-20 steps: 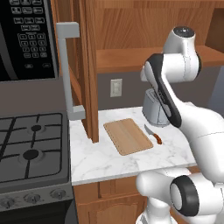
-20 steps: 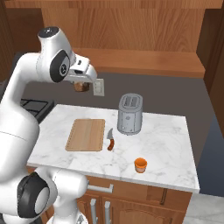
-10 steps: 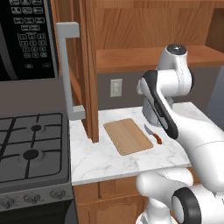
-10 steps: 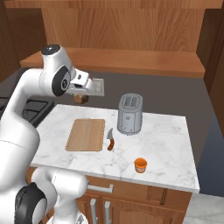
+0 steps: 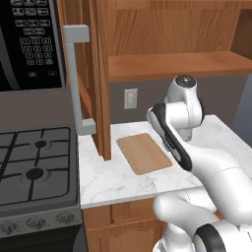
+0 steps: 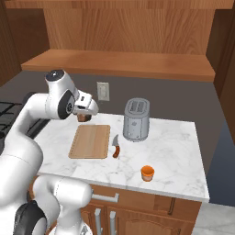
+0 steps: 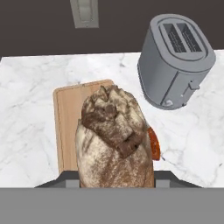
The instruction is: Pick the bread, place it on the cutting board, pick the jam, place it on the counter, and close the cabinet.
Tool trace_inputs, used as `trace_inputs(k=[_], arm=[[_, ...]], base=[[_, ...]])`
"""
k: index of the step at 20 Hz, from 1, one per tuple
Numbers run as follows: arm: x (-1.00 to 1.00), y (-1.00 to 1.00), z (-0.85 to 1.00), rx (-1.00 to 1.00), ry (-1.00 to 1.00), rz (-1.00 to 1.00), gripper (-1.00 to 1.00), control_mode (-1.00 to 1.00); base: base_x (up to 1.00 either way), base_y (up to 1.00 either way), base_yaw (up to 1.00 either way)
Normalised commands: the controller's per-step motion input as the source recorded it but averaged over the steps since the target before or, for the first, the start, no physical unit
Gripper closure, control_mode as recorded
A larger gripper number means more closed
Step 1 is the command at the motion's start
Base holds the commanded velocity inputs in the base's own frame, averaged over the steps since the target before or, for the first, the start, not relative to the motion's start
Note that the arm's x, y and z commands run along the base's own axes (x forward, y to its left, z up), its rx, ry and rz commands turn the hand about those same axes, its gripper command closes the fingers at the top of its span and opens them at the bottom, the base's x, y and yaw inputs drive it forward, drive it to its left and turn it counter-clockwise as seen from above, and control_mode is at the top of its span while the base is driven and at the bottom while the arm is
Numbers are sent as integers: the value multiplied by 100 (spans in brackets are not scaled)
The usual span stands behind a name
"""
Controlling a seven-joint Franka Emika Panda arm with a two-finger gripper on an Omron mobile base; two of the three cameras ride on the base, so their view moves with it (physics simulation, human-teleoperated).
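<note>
Gripper [image 6: 84, 114] clamped on the bread [image 7: 114, 140], carried clear above the counter [image 6: 170, 151] over the cutting board's [image 6: 90, 141] back edge, so it can be lowered onto bare wood; jam [image 6: 147, 173] near the counter's front edge.

Claw [image 6: 84, 114] holds bread [image 6: 83, 117] above cutting board [image 6: 90, 141] far edge; jam [image 6: 147, 173] on counter [image 6: 174, 151]
</note>
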Motion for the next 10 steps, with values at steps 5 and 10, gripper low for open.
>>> trace_inputs(k=[5, 10], arm=[[48, 5, -54, 0, 0, 0, 100, -100], [45, 4, -51, 0, 0, 0, 100, -100]], base=[[0, 0, 0], [0, 0, 0]])
